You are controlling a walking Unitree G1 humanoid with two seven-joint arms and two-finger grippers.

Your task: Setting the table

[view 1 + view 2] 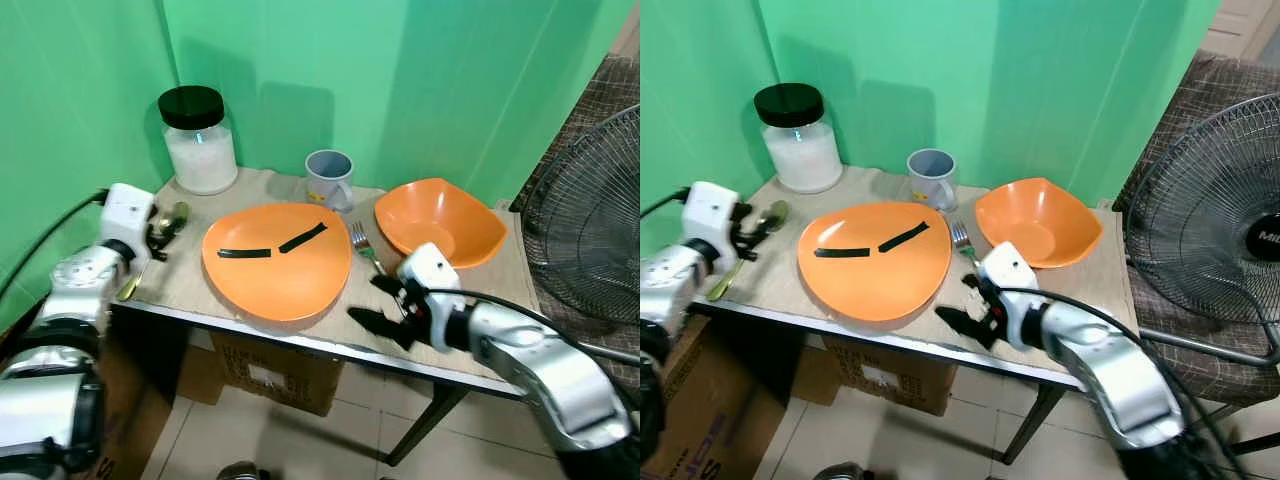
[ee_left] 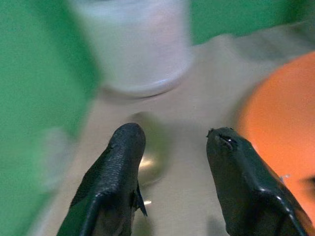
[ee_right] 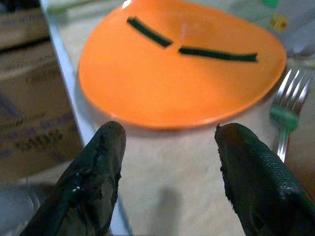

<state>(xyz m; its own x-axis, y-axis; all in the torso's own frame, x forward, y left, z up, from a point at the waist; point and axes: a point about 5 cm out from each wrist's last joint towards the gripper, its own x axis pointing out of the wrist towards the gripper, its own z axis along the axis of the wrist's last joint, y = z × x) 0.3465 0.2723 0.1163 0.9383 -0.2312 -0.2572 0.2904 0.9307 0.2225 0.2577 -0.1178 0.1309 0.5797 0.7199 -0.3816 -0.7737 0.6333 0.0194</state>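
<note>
Left eye view is showing a small table [image 1: 455, 300] set against green walls, with an orange plate [image 1: 277, 260] lying at its middle, two black strips on its face. A fork [image 1: 364, 244] with a green band on its handle is lying just beside the plate's right edge, between the plate and an orange bowl [image 1: 440, 221]; its long axis is running front to back, tines pointing toward the wall and a grey mug [image 1: 329, 178]. The right gripper [image 1: 384, 303] is hovering over the table's front edge near the fork's handle end, fingers spread and holding nothing. In the right wrist view the fork [image 3: 287, 123] is sitting past the right finger [image 3: 256, 182], apart from it. The left gripper [image 1: 158, 236] is sitting at the table's left end, fingers spread above a gold spoon [image 1: 170, 222] whose bowl is pointing toward a white jar [image 1: 198, 140] with a black lid; whether it is touching the spoon cannot be told
</note>
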